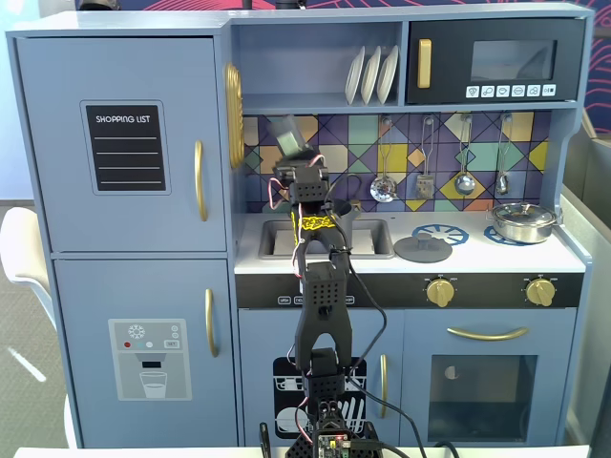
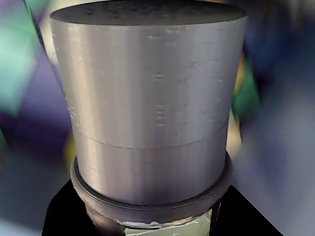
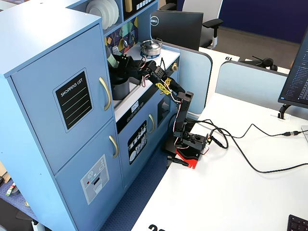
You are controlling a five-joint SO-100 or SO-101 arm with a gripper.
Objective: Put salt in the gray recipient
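My claw [image 1: 292,157] clamped round salt [image 1: 287,134], held tilted above gray recipient [image 3: 119,88] on worktop [image 1: 458,256]; shaker top [image 2: 147,12] fills wrist view.

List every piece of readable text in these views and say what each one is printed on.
"SHOPPING LIST": on the black chalkboard panel of the upper cabinet door, readable in both fixed views.
"DELL": round logo on the back of the monitor.
"6": partial number on the white desk top behind the divider; the rest is unclear.
Too small or blurred: microwave button icons, the salt label, the strip under the sink.
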